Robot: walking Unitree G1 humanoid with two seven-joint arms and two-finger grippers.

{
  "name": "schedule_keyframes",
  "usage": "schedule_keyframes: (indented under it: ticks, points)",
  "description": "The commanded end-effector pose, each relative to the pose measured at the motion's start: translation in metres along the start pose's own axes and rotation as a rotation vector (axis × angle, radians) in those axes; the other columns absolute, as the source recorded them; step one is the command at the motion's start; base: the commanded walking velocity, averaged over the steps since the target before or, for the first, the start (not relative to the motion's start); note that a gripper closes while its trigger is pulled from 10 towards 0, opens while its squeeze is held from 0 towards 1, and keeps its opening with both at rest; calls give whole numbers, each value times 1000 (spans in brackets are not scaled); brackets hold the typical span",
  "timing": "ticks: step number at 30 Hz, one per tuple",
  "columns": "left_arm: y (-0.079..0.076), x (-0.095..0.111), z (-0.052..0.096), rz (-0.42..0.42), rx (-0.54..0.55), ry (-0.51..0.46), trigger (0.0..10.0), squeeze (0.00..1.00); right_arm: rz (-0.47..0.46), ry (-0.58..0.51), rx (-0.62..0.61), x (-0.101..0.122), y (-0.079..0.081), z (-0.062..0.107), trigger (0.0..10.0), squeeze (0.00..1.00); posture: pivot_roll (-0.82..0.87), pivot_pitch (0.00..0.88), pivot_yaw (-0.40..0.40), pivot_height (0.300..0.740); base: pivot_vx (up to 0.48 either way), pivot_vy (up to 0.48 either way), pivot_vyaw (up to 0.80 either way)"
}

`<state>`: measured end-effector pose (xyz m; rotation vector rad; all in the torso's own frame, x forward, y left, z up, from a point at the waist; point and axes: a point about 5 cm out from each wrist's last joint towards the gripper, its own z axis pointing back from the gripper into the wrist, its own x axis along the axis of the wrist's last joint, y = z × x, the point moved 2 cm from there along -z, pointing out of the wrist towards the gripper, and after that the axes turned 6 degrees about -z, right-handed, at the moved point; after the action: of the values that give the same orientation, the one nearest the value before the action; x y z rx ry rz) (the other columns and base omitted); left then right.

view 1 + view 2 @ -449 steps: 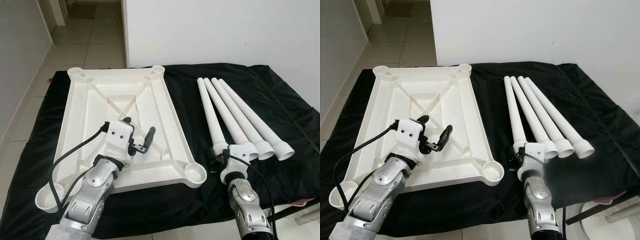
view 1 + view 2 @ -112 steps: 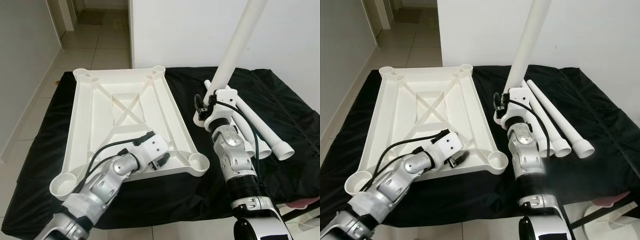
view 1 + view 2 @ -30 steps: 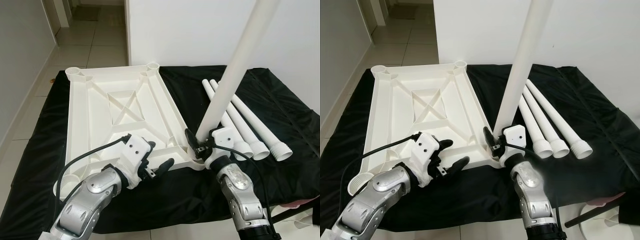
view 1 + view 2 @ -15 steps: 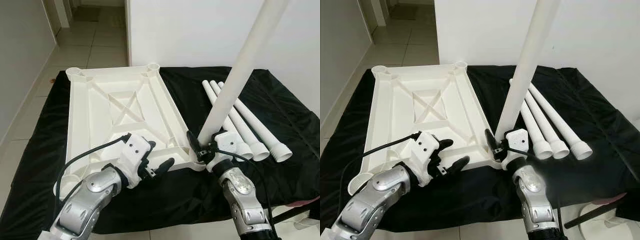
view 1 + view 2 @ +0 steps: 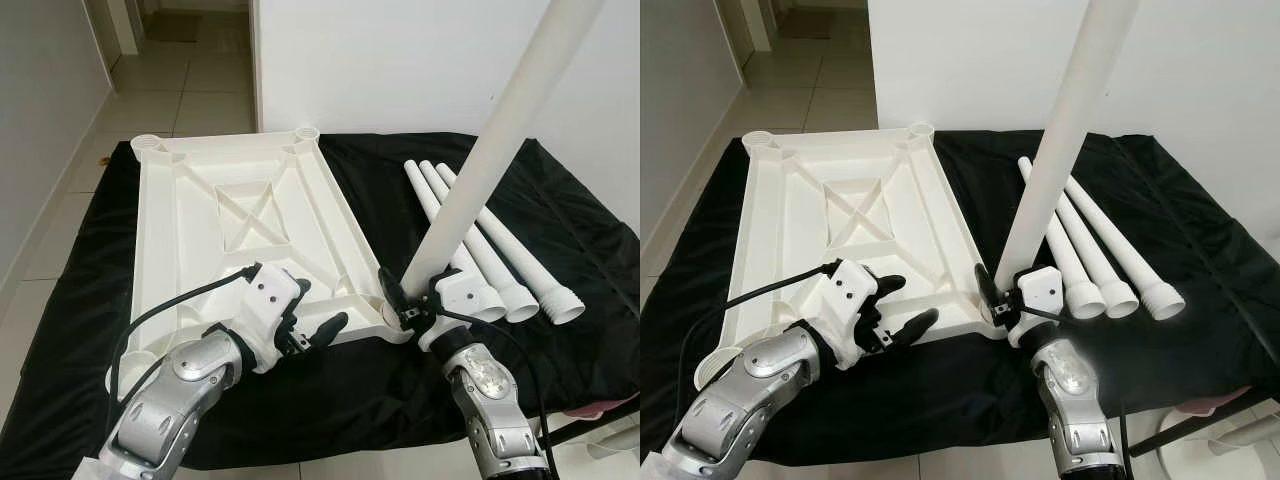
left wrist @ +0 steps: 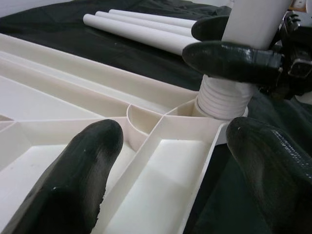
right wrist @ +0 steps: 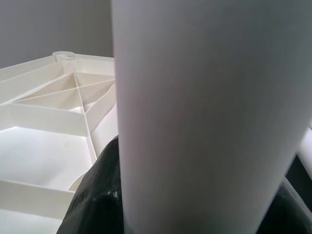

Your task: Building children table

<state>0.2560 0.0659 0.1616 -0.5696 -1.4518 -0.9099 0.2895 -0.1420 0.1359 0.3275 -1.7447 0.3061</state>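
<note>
The white tabletop lies upside down on a black cloth. My right gripper is shut on a long white leg near its base. The leg leans up and to the right. Its threaded end sits in the near right corner socket. My left gripper is open just left of that corner, over the tabletop's near rim, with one finger above a rib compartment. In the right wrist view the leg stands close, with the tabletop ribs behind it.
Three more white legs lie side by side on the black cloth to the right of the tabletop. A white wall rises behind the table. Tiled floor runs along the left side. The other corner sockets hold nothing.
The held leg has been lifted from the cloth and stood up with its base at the corner socket. The right gripper has risen and moved left. The left gripper has moved sideways.
</note>
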Motion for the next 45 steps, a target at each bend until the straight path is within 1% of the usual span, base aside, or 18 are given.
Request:
schedule_keyframes:
  ticks: [1,3,5,6,10,12,15,16,18,19,20,35,36,37,38,39,42,45]
  points:
    - [-1,1,0,5,-16,-1,10000,0,5,92,1,-19,-2,7,10000,0,-18,72,-23,740,0,0,0]
    - [0,1,0,2,-16,-1,10000,0,57,92,40,-19,0,6,10000,0,-19,71,-18,740,0,0,0]
    - [0,2,-1,0,-16,-1,10000,0,73,92,53,-19,1,5,10000,0,-19,71,-18,740,0,0,0]
    - [1,2,-1,-2,-16,-1,10000,0,110,96,94,-21,3,5,10000,0,-17,72,-19,740,0,0,0]
    - [2,3,-1,-4,-13,-2,10000,0,111,105,118,-24,4,6,10000,0,-15,71,-19,740,0,0,0]
    - [2,3,-2,-4,-11,-2,10000,0,101,110,124,-25,4,6,10000,0,-15,71,-19,740,0,0,0]
    - [3,3,-2,-5,-8,-3,10000,0,41,127,106,-30,2,6,10000,0,-14,71,-20,740,0,0,0]
    - [3,3,-2,-5,-8,-3,10000,0,41,127,106,-30,2,6,10000,0,-14,71,-20,740,0,0,0]
    - [3,3,-2,-5,-6,-3,10000,0,-52,146,59,-36,-1,6,10000,0,-13,71,-21,740,0,0,0]
    - [3,3,-2,-5,-6,-3,10000,0,-52,146,59,-36,-1,6,10000,0,-13,71,-21,740,0,0,0]
    - [3,3,-1,-5,-4,-3,10000,0,-110,164,28,-39,-4,6,10000,0,-12,74,-21,740,0,0,0]
    - [2,3,-2,-4,-4,-4,10000,0,-160,197,-21,-45,-9,5,10000,0,-18,75,-23,740,0,0,0]
    - [3,3,-2,-4,-3,-5,10000,0,-187,192,-42,-46,-10,6,10000,0,-18,75,-23,740,0,0,0]
    - [3,3,-2,-4,-3,-5,10000,0,-187,192,-42,-46,-10,6,10000,0,-18,75,-23,740,0,0,0]
    - [3,3,-2,-5,-1,-5,10000,0,-191,132,-41,-40,-9,7,10000,0,-18,77,-25,740,0,0,0]
    - [3,3,-2,-5,-1,-5,10000,0,-191,132,-41,-40,-9,7,10000,0,-18,77,-25,740,0,0,0]
    - [2,3,-2,-4,3,-6,10000,0,-69,58,-14,-37,-6,17,10000,0,-18,78,-26,740,0,0,0]
    - [2,3,-2,-4,3,-3,10000,0,-43,52,-8,-38,-5,20,10000,0,-18,78,-26,740,0,0,0]
